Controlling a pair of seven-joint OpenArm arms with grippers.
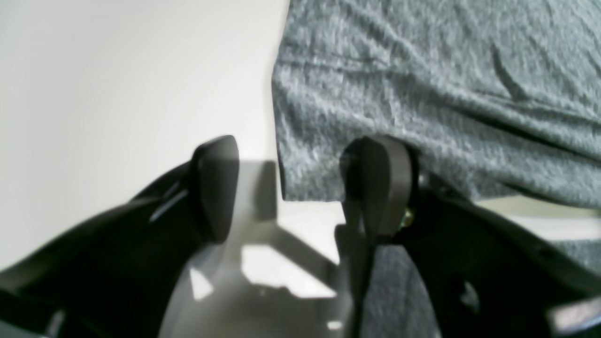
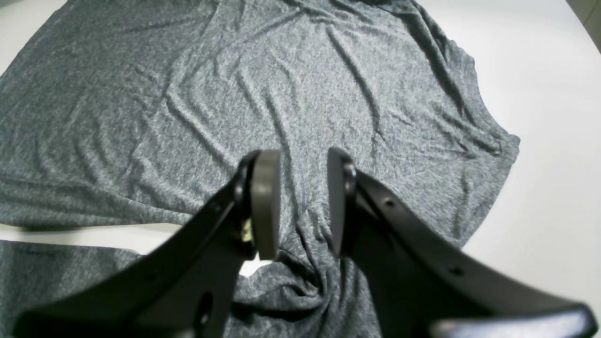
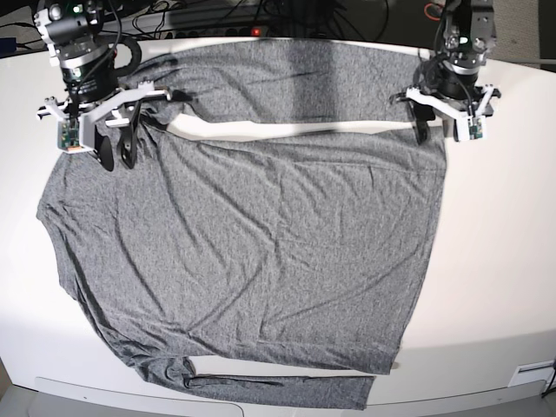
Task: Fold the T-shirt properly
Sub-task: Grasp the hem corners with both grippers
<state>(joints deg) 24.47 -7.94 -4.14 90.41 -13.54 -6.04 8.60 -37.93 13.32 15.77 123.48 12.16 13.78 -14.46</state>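
Grey shirt (image 3: 261,252) lies flat; left gripper (image 1: 300,188), spread at its corner, should pinch hem squarely; right gripper (image 2: 303,202), parted, grips nothing.

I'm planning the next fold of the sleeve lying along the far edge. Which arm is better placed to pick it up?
Left, probably. The left gripper sits open, straddling the T-shirt edge from above. The right gripper hangs above bunched fabric, gripping nothing.
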